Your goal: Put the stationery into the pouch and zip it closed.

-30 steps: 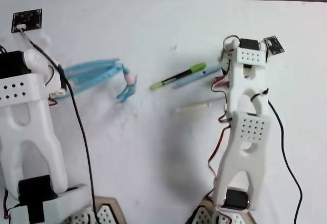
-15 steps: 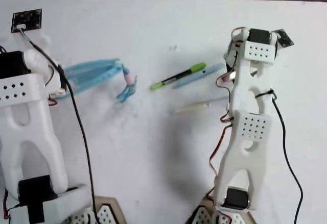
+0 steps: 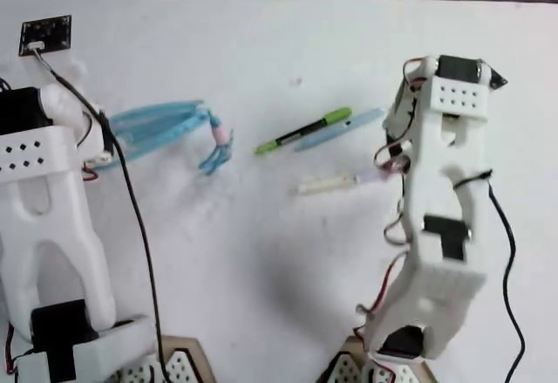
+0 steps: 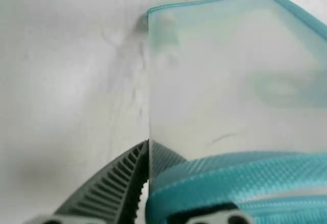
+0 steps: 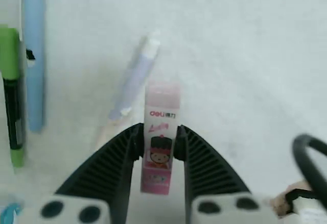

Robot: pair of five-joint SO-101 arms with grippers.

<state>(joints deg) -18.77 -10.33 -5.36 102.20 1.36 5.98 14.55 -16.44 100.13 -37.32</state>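
Note:
The translucent blue pouch (image 3: 166,126) lies at the left of the table, its pink-tipped zip pull (image 3: 220,143) hanging off its end. My left gripper (image 4: 149,155) is shut on the pouch's (image 4: 230,96) edge, beside the teal zip band (image 4: 235,180). My right gripper (image 5: 158,132) is shut on a pink eraser (image 5: 159,155), which appears in the high view as a pink spot (image 3: 384,172) by the end of a pale pen (image 3: 327,184). A green highlighter (image 3: 305,130) and a blue pen (image 3: 340,128) lie side by side between the arms.
A small black board (image 3: 45,34) with a cable sits at the far left corner. The right arm's wires (image 3: 501,252) trail over the table to its right. White table surface (image 3: 261,252) spreads between the two arm bases.
The right arm's wrist has swung to the right and drawn back toward its base, bringing the pink eraser beside the pale pen's end. The left arm and pouch have not moved.

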